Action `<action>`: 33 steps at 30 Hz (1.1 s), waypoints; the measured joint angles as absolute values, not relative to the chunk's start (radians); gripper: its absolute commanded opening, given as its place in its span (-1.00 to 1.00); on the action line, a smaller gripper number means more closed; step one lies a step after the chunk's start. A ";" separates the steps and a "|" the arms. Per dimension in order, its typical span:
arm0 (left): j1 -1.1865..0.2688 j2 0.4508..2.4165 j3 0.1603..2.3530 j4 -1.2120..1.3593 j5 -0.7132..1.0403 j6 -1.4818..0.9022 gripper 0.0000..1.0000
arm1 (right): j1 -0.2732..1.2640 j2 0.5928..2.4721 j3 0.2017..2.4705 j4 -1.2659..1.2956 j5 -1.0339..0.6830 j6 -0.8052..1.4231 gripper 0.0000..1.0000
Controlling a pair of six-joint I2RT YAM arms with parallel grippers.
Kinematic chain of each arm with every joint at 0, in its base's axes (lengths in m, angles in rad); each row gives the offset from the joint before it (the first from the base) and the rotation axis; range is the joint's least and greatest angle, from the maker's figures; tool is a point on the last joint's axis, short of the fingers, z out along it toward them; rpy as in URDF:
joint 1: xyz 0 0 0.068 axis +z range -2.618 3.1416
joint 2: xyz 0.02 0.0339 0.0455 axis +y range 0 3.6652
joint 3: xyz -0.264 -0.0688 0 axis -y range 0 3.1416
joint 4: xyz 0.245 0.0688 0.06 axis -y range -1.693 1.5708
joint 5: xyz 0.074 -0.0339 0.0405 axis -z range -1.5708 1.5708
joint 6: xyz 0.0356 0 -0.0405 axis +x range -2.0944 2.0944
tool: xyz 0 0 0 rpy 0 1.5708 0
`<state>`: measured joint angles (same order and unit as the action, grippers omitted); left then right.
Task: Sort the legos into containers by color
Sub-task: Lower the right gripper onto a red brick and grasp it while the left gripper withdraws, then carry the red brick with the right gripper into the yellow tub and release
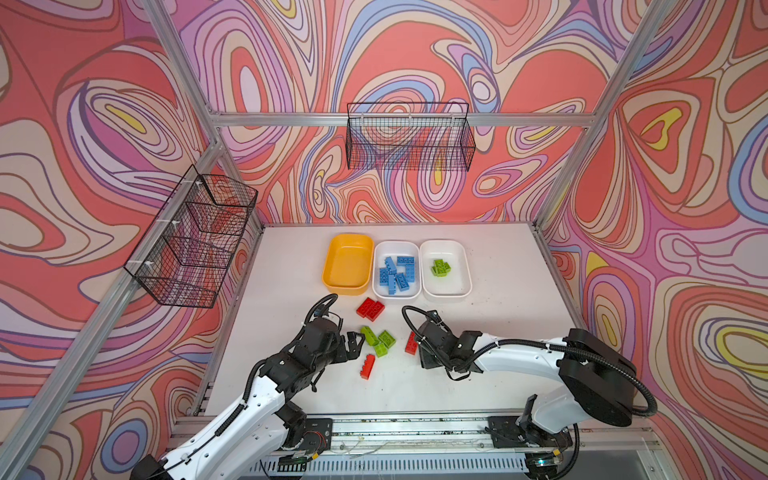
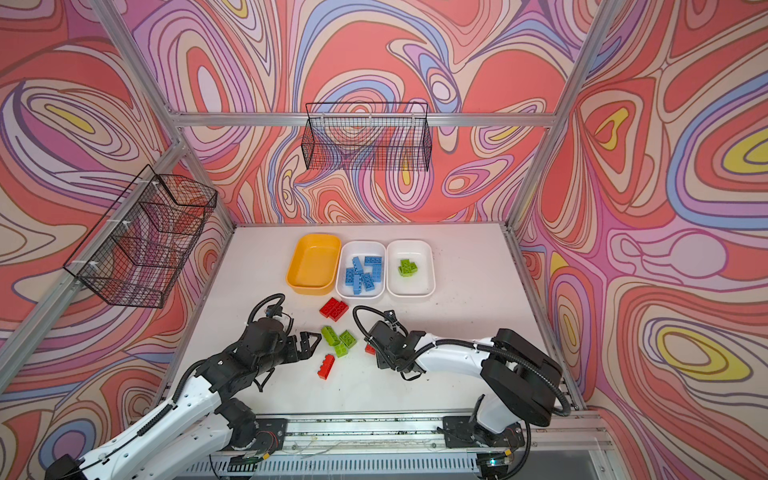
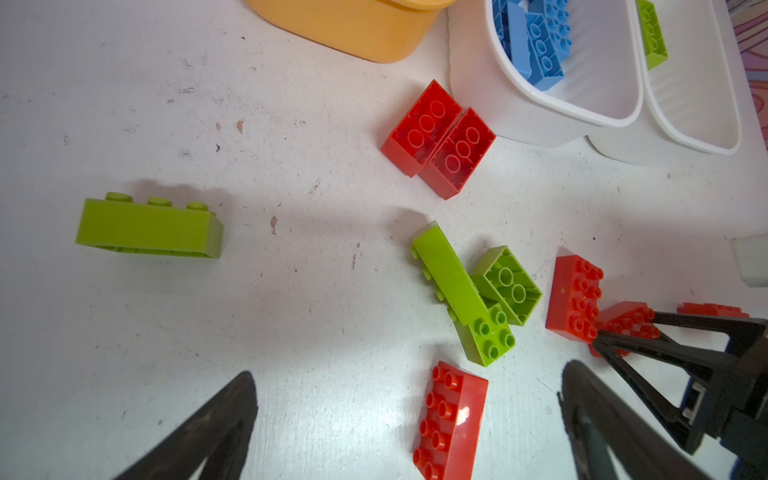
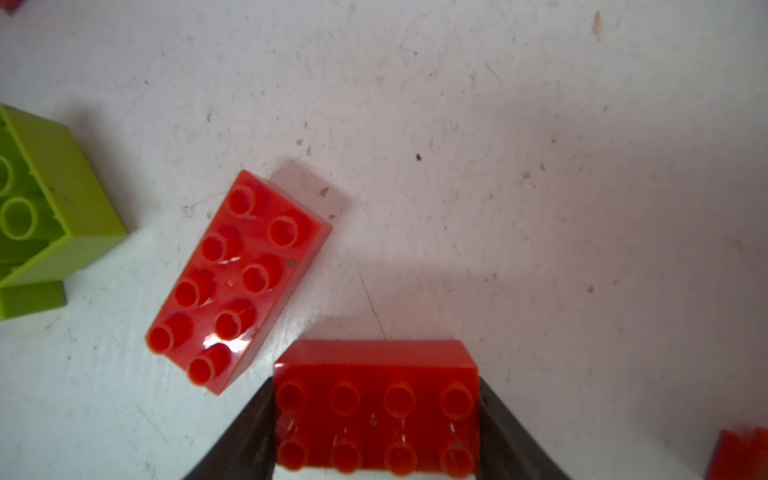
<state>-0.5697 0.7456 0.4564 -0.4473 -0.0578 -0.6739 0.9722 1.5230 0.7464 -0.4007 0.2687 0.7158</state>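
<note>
With the right gripper pinching the red studded plastic brick by its short ends on the white tabletop, lift straight up, clear of the neighbouring red brick, then carry to the empty yellow-orange plastic tub; the left gripper hangs spread wide.

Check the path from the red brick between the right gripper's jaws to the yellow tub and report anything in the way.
Two red bricks lie side by side about on the line from the held red brick in the right gripper to the yellow tub. They are low; a lifted carry likely clears them.
</note>
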 measured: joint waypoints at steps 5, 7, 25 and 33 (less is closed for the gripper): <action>-0.570 0.749 0.456 -0.445 -0.042 -0.662 1.00 | 0.970 1.496 0.830 -0.475 0.315 0.678 0.03; -0.570 0.752 0.457 -0.444 -0.041 -0.659 1.00 | 0.963 1.485 0.879 -0.495 0.330 0.655 0.02; -0.570 0.770 0.465 -0.445 -0.073 -0.684 1.00 | 0.821 1.889 1.611 -0.448 0.202 0.361 0.00; -0.570 0.776 0.450 -0.452 -0.112 -0.732 1.00 | 0.816 2.290 2.022 -0.445 0.096 0.268 -0.02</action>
<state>-0.5697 0.7761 0.4503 -0.4522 -0.1116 -0.7322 0.8162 2.2902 2.0224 -0.4446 0.0956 0.2680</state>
